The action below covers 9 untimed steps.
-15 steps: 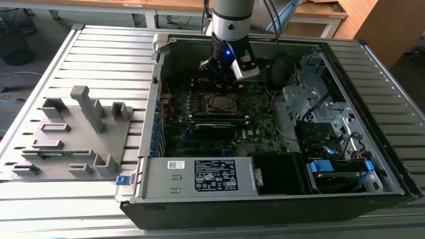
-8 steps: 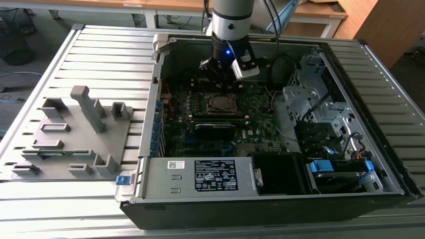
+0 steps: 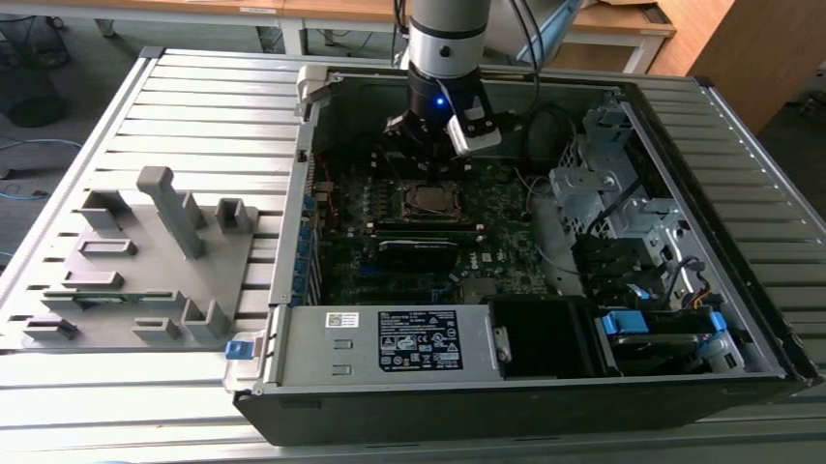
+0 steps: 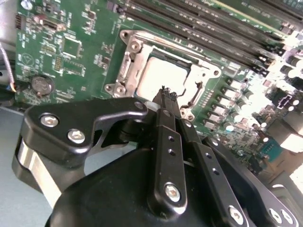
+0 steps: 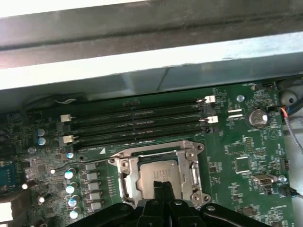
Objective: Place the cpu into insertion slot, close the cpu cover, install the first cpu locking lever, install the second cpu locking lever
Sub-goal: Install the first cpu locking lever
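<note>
- A Universal Robots arm reaches into an open computer case [image 3: 516, 411] on a slatted table [image 3: 193, 87], its gripper [image 4: 166, 96] drawn fully closed, fingertips together and carrying nothing
- The cpu [image 4: 158, 75] lies flat in the insertion slot [image 3: 404, 203] on the green motherboard [image 4: 71, 42], beside the long memory slots [image 5: 137, 123]
- The cpu cover [image 4: 127, 66] appears folded down, its silvery frame ringing the chip's top through the window
- In both wrist views the closed tips hover at the cover's near edge; contact cannot be made out
- Whether either locking lever is latched cannot be told
- By this showing, the work stands at securing the cover: any push is best put on the metal frame or lever wire, never on the chip's bare top, and driven straight and slowly so nothing slips onto the board
</note>
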Motion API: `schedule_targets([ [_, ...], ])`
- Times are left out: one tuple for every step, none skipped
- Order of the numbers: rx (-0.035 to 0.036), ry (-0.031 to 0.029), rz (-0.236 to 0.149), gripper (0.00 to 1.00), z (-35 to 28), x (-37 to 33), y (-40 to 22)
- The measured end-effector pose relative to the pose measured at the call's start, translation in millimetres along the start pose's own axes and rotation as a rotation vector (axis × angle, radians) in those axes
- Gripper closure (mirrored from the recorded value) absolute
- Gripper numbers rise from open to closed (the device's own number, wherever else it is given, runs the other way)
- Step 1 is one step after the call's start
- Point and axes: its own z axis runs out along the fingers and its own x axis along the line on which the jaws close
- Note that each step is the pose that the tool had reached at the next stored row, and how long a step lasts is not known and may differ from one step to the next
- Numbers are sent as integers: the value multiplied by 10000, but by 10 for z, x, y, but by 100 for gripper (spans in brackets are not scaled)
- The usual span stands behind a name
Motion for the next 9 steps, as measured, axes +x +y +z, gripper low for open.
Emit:
schedule_targets([
  [0,0,0,90,2,22,-4],
  [1,0,-1,90,3,44,-7],
  [-1,0,0,90,4,62,-10],
  [-2,-1,0,90,5,70,-11],
  [-1,0,-1,90,4,70,-11],
  [1,1,0,90,1,70,-11],
  [2,1,-1,90,-9,70,-11],
  [0,0,-1,90,-22,69,-11],
  [-2,0,-1,90,-34,69,-10],
])
